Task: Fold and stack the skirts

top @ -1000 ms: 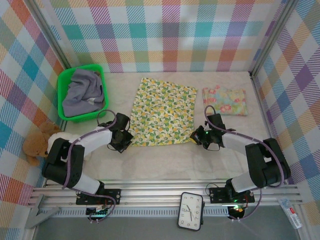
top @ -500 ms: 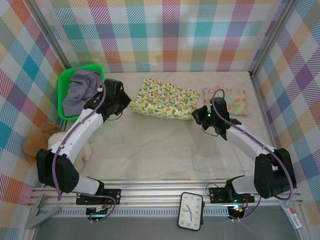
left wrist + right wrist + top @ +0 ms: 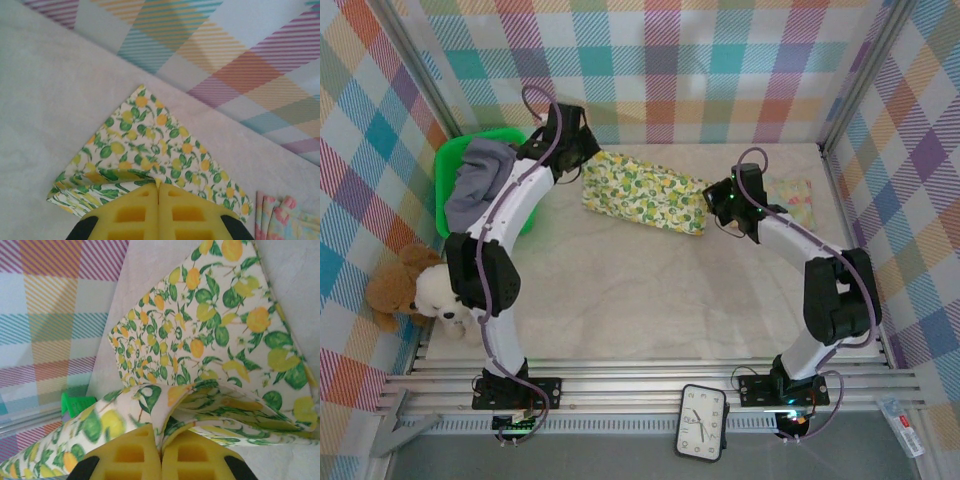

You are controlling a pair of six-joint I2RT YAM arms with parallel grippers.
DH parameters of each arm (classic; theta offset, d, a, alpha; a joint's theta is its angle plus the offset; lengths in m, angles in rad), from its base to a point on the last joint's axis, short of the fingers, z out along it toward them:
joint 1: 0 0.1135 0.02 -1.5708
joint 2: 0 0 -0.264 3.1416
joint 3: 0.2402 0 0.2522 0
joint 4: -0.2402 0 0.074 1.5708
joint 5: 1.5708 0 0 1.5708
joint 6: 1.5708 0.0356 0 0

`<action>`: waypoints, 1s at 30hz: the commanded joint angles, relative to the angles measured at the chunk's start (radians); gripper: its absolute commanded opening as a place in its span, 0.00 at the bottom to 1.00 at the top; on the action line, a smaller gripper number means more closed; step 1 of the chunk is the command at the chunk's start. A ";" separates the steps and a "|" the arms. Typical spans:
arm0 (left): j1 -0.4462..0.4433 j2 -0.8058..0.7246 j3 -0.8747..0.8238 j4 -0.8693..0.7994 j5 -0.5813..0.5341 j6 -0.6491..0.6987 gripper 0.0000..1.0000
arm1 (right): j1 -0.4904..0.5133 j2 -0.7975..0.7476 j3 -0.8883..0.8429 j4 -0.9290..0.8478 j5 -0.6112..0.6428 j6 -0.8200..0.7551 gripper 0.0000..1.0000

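I count from my screens:
- Skirts: three. Lemon-print skirt (image 3: 645, 192), pastel flowered skirt (image 3: 798, 200), grey skirt (image 3: 480, 190).
- Basket: one, green basket (image 3: 442, 190).
- Teddy bears: two. Brown bear (image 3: 392, 290), white bear (image 3: 438, 292).
- Clock: one, clock (image 3: 702, 435).
- Tube: one, tube (image 3: 905, 422).
- Arms: two. Left arm (image 3: 520, 200), right arm (image 3: 800, 240).
- Grippers: two. Left gripper (image 3: 583, 165), right gripper (image 3: 712, 202).
- Table: one, table (image 3: 650, 290).
- Plaid walls: I make out three.

Bright even light, soft shadows, slight wrist-view blur
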 commanded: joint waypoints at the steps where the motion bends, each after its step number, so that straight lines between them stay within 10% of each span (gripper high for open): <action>1: 0.020 0.048 0.127 -0.017 -0.018 0.074 0.00 | -0.027 0.040 0.053 0.028 0.004 0.002 0.00; 20: 0.037 0.439 0.408 -0.048 -0.028 0.131 0.00 | -0.080 0.412 0.368 -0.113 -0.169 -0.146 0.00; 30: 0.008 0.496 0.168 -0.069 0.042 0.074 0.00 | -0.080 0.474 0.356 -0.229 -0.262 -0.275 0.00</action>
